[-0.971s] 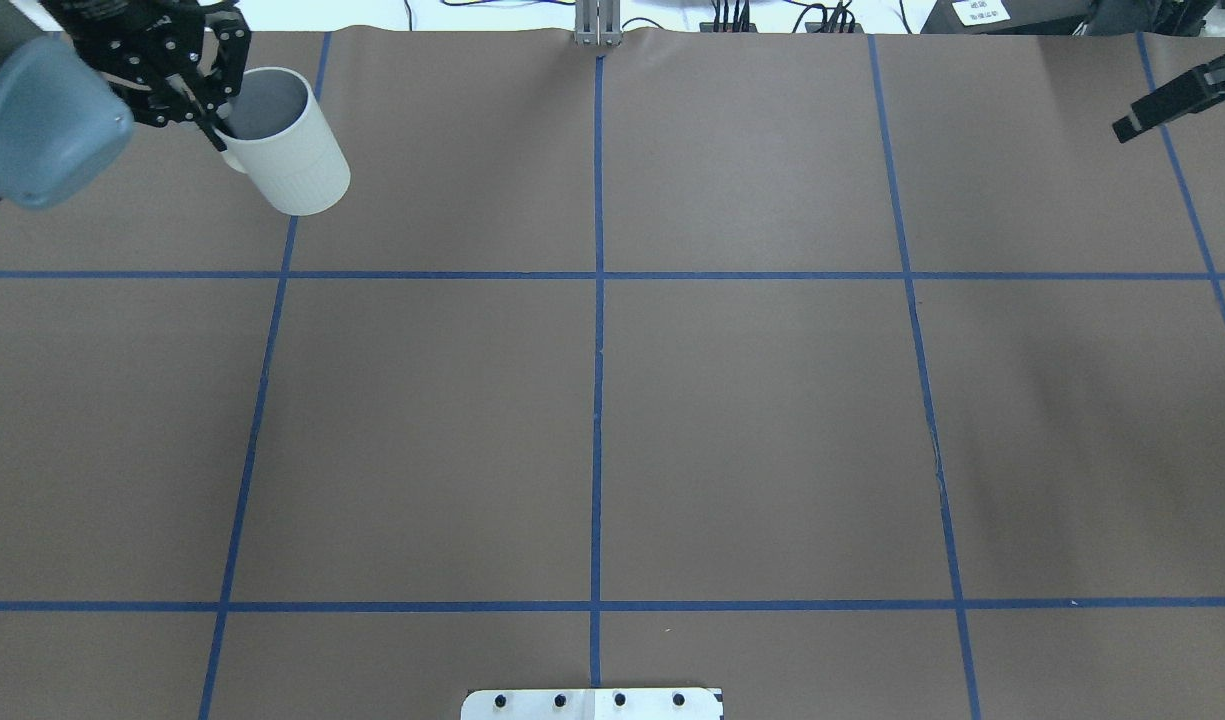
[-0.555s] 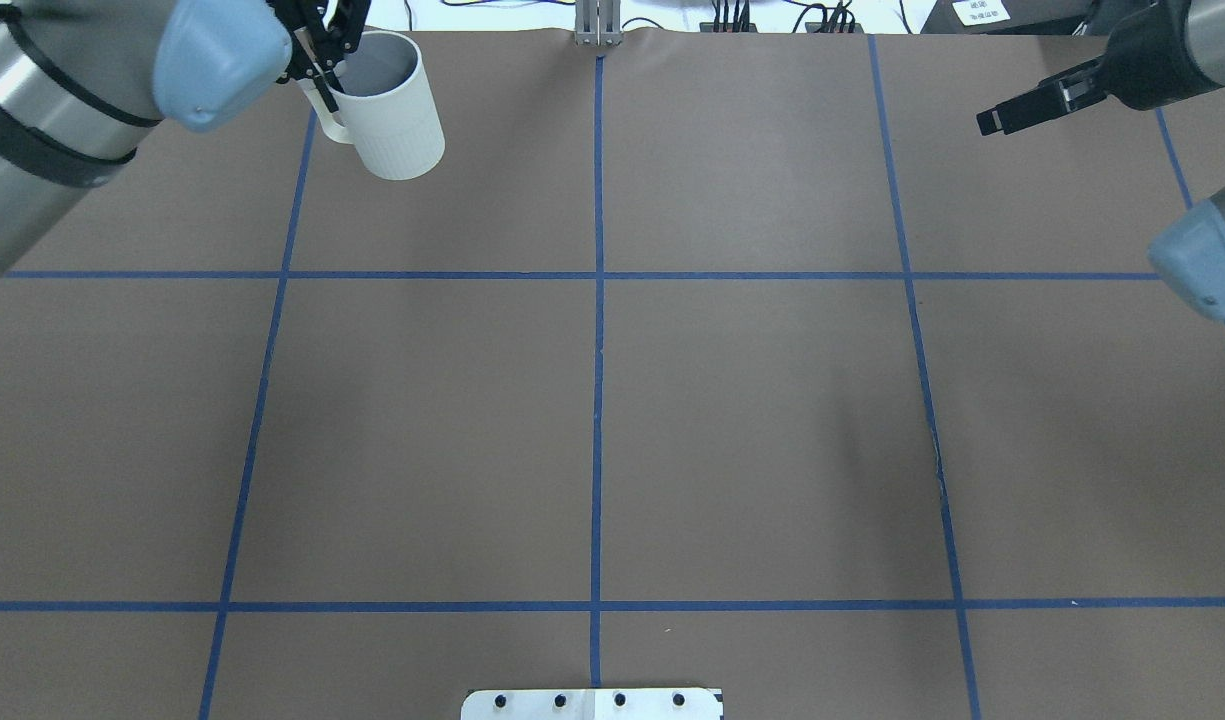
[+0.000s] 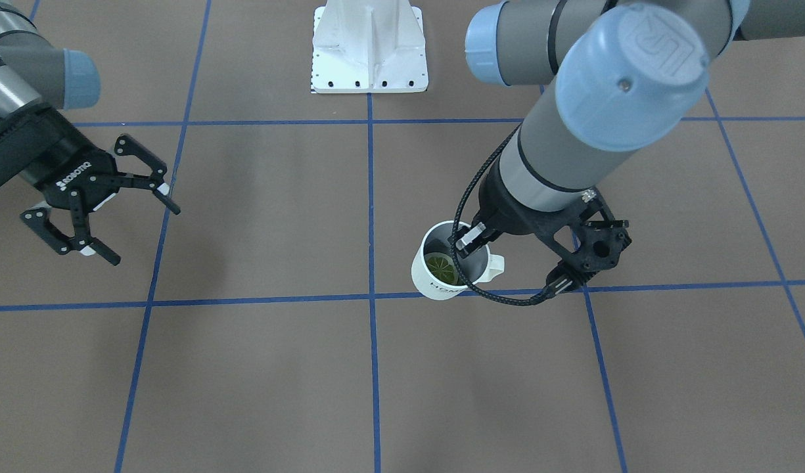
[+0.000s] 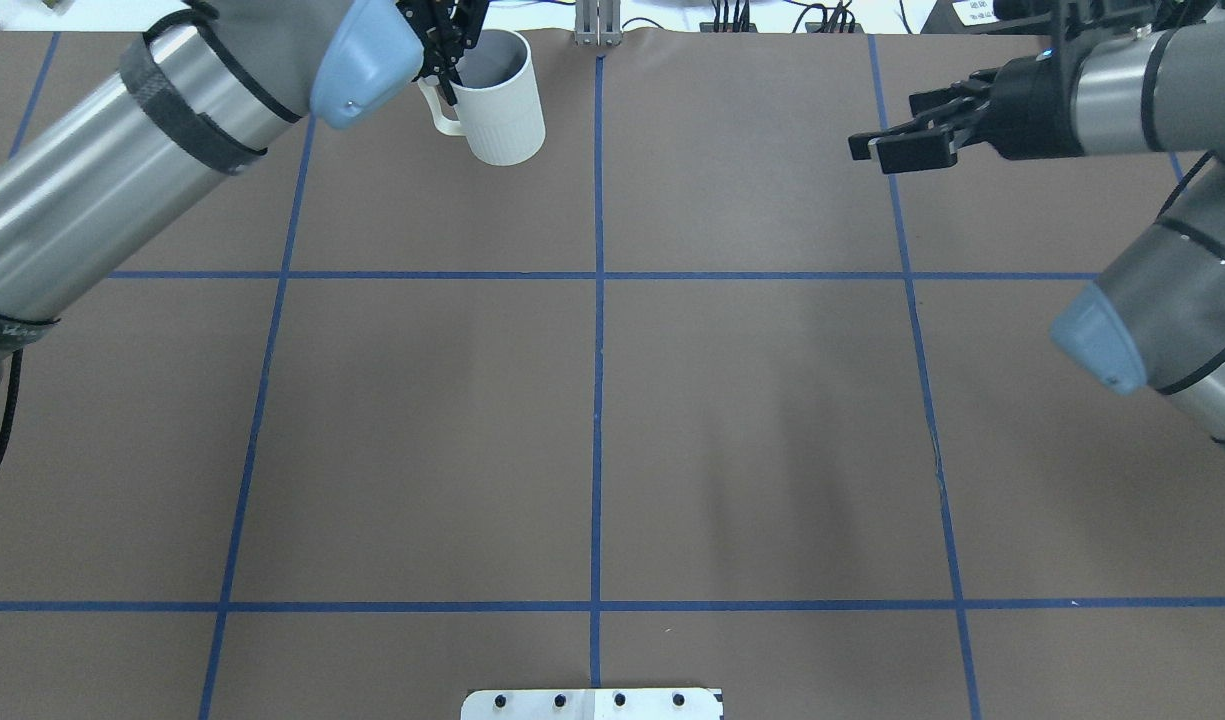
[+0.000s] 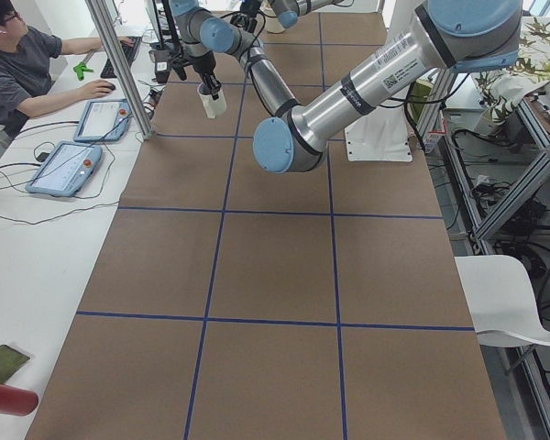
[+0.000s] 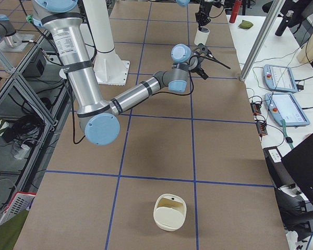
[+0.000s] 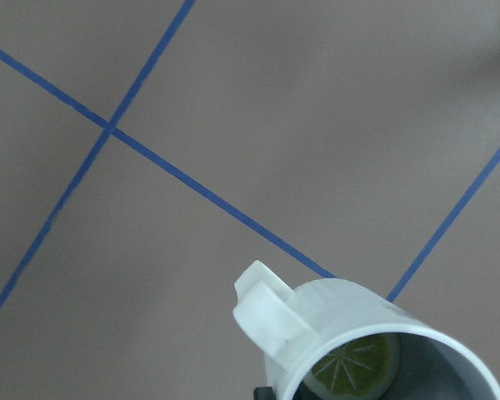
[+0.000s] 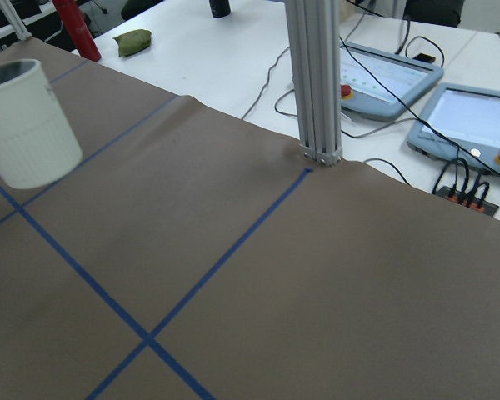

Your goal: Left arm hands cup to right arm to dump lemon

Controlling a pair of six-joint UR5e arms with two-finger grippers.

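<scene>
Left claw [image 3: 471,240] pinches the cup [image 3: 441,276] by its rim beside the handle, seemingly lifted off the table [image 3: 257,368], out from the base [image 3: 369,46] on that arm's side. Right claw [image 3: 142,233], spread wide, waits on the base's other side. The cup is best carried level with its bare side offered (the lemon [image 3: 439,265] lies loose inside). It is an off-white mug with a ribbed lower wall, dark grey interior and black lettering.

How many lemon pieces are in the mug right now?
1. A single lemon slice lies at the bottom of the cup, which the left gripper holds by its rim. Anything beneath the slice would be hidden.
</scene>
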